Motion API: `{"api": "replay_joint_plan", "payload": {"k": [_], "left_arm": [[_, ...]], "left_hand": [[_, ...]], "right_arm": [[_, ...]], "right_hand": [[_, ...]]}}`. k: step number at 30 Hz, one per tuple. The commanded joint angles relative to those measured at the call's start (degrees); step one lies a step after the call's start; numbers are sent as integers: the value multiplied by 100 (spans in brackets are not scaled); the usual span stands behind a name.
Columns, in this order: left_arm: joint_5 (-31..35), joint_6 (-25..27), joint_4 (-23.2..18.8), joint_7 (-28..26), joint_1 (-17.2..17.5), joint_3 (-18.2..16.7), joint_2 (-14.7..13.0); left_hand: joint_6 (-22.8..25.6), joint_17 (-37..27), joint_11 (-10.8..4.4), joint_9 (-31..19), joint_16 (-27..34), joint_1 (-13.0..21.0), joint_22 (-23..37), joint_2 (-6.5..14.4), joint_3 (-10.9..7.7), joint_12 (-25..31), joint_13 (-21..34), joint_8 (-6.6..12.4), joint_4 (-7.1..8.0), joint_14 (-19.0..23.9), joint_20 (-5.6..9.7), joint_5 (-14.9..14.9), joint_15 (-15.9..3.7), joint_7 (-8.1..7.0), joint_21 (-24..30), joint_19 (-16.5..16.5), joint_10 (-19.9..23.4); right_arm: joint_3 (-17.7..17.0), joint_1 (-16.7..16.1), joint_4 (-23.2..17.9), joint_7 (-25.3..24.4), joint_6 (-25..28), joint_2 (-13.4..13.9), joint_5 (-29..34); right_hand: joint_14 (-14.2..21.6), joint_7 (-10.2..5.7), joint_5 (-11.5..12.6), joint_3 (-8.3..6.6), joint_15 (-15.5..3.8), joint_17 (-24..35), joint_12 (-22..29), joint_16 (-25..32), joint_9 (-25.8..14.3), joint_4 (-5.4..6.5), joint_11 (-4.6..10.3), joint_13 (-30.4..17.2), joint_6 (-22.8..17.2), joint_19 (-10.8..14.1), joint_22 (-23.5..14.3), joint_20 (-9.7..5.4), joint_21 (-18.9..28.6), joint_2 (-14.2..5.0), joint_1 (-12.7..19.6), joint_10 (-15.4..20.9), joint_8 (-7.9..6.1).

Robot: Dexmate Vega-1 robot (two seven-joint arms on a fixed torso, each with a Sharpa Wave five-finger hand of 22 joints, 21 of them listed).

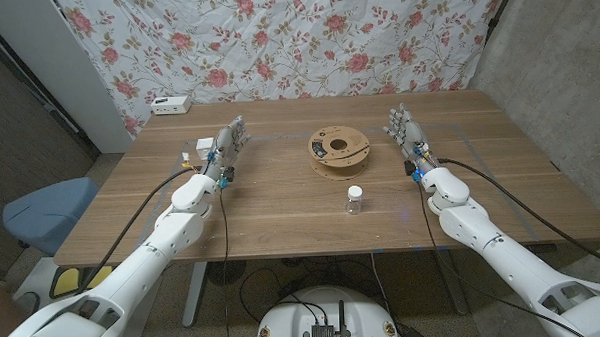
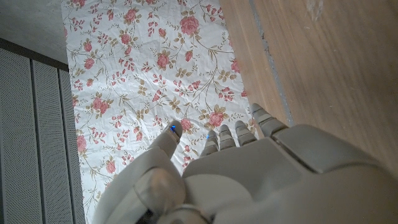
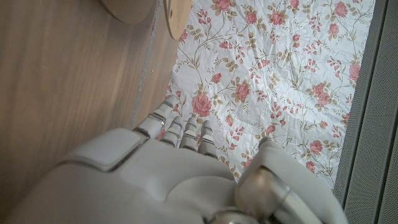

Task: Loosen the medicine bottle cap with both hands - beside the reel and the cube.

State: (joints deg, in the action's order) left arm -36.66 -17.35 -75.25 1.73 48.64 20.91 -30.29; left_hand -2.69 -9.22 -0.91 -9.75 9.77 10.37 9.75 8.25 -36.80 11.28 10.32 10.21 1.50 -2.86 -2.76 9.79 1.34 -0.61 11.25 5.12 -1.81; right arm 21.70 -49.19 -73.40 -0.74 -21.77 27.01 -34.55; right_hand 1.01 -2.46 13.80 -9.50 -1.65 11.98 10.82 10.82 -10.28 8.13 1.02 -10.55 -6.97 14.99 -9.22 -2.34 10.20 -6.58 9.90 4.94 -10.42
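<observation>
Left robot hand (image 1: 228, 143) empty, fingers apart | right robot hand (image 1: 406, 127) same | medicine bottle (image 1: 354, 199) label unreadable

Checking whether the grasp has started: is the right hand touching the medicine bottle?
Apart. The head view shows bare table between the right hand and the medicine bottle.

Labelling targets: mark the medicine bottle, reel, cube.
medicine bottle (image 1: 354, 200), head view, on its clear body.
reel (image 1: 339, 149), head view, on its top flange.
cube (image 1: 204, 147), head view, on its white face.
</observation>
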Motion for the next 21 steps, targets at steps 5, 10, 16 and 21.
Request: {"api": "replay_joint_plan", "payload": {"k": [5, 10, 16, 21], "left_arm": [[385, 320, -654, -523, 246, 53, -262], [569, 211, -822, -644, 345, 80, -293], [765, 169, -980, -656, 403, 133, -387], [900, 112, -1079, -622, 443, 190, -434]], "left_hand": [[-34, -18, -11, -16, 22, 118, 15, 24, -29, 24, 9, 18, -92, -39, -12, 20, -91, -37, 1, -9, -29], [12, -17, -57, -16, 41, 155, 15, 6, -20, 49, 9, 31, -149, 23, -45, 14, -125, -71, -3, -9, 50], [37, -17, -108, -15, 42, 172, 14, -67, 16, 53, 9, 33, -211, 55, -72, 1, -179, -132, -7, -6, 83], [45, -21, -141, -14, 38, 168, 14, -175, 77, 49, 8, 29, -270, 61, -92, -10, -228, -185, -17, -19, 94]], "right_arm": [[18, -88, -190, -221, 117, 37, 103], [22, -99, -248, -225, 153, 76, 121], [-4, -129, -253, -193, 123, 104, 98], [-44, -180, -274, -165, 85, 150, 73]], "right_hand": [[51, -17, 39, -35, -124, 2, 31, 33, -19, -25, -5, -22, -9, 49, -29, -267, 32, 7, 38, 59, -28], [64, -20, 44, -41, -124, -6, 38, 37, -18, -37, 22, -21, -13, 55, -29, -265, 36, 5, 45, 80, -31], [72, -26, 49, -46, -130, -15, 41, 39, -17, -50, 16, -21, -6, 57, -29, -264, 38, 5, 52, 94, -31], [80, -26, 52, -50, -131, -21, 45, 42, -16, -59, 13, -21, -10, 61, -29, -264, 40, 5, 57, 108, -34]]}}
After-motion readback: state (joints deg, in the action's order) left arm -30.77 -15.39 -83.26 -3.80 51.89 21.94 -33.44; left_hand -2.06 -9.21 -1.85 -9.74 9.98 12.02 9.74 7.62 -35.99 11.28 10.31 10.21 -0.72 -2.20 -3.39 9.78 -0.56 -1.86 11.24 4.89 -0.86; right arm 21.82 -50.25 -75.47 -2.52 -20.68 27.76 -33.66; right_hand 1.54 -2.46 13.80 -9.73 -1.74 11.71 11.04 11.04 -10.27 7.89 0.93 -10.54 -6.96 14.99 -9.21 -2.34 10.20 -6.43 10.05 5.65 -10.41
